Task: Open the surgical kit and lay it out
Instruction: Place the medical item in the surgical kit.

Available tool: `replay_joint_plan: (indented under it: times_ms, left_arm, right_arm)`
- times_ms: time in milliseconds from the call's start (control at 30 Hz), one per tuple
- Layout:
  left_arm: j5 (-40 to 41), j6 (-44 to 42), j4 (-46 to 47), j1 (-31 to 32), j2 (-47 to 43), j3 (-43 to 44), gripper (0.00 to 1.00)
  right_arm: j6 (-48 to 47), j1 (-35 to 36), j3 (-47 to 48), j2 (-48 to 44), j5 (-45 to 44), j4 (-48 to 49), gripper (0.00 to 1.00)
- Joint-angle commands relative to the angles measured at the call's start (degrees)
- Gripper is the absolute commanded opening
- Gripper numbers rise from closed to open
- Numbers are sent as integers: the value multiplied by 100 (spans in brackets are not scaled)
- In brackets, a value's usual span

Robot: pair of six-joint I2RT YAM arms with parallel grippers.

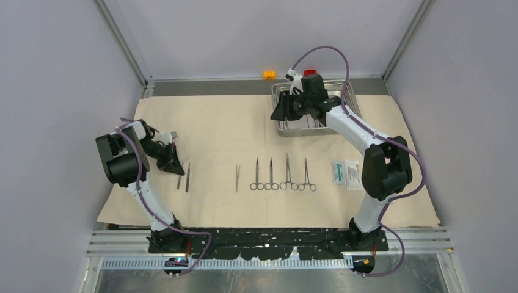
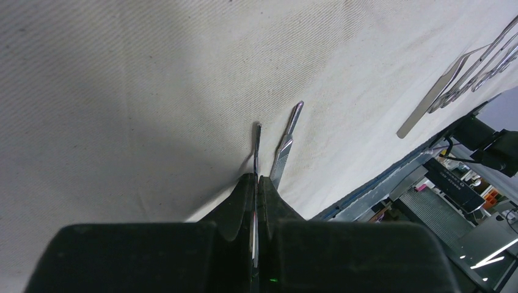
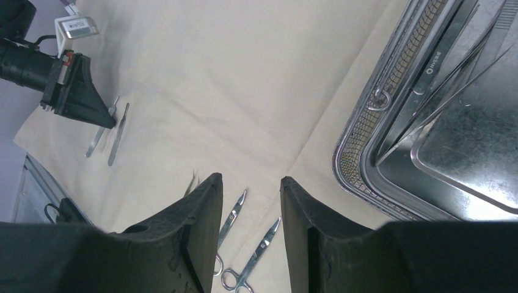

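The big beige cloth (image 1: 232, 134) lies spread flat. My left gripper (image 1: 176, 165) is shut on a slim straight steel handle (image 2: 257, 143), its tip down at the cloth, beside a second handle (image 2: 286, 143). Tweezers (image 1: 237, 177) and several ring-handled scissors and clamps (image 1: 280, 176) lie in a row mid-cloth, with two white/teal packets (image 1: 345, 173) to their right. My right gripper (image 3: 250, 180) is open and empty, hovering over the cloth by the left rim of the steel tray (image 3: 357, 177). Long steel instruments (image 3: 427, 91) still lie in the tray.
A small orange block (image 1: 269, 74) and a red block (image 1: 310, 72) sit at the back wall behind the tray (image 1: 299, 132). Two pairs of scissors lie on the cloth below my right fingers. The left gripper (image 3: 107, 122) shows in the right wrist view.
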State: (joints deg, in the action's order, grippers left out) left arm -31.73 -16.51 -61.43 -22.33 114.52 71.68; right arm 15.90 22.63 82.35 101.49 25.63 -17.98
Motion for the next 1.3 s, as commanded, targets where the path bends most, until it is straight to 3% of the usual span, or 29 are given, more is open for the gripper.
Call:
replay_joint_plan:
  times_ms: [0, 700, 1267]
  left_arm:
    - [40, -3, 26, -48, 115, 92, 1]
    - [281, 18, -52, -52, 248, 151, 12]
    - [564, -90, -174, -49, 361, 504, 13]
  right_arm:
    - [28, -13, 10, -129, 70, 233, 45]
    - [35, -15, 1, -73, 129, 232, 45]
    - [40, -25, 3, -34, 152, 236, 45]
